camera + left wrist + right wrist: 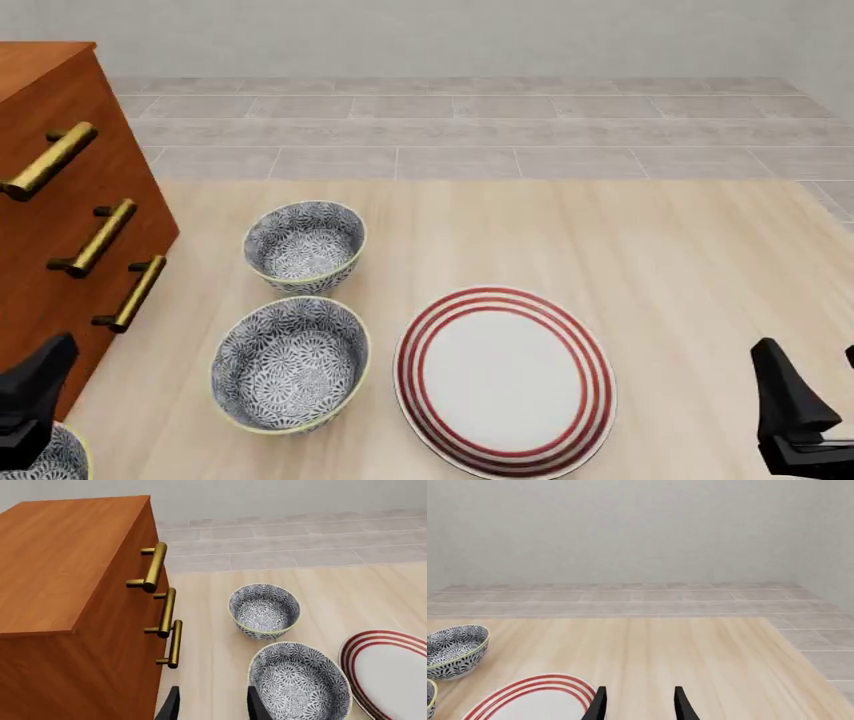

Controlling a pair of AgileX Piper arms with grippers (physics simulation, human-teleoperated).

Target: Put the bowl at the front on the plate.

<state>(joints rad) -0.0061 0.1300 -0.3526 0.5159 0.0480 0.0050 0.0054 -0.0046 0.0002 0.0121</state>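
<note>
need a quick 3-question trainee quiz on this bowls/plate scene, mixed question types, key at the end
1. How many round blue-grey floral bowls show in the front view?
2. True or false: the large white red-ringed plate holds a bowl.
3. What stands beside the bowls, on the side away from the plate?
A) metal sink
B) wooden drawer cabinet with brass handles
C) wicker basket

Key:
1. Three: far bowl, middle bowl, nearest bowl, which is cut off at the picture's corner.
2. False.
3. B.
</note>
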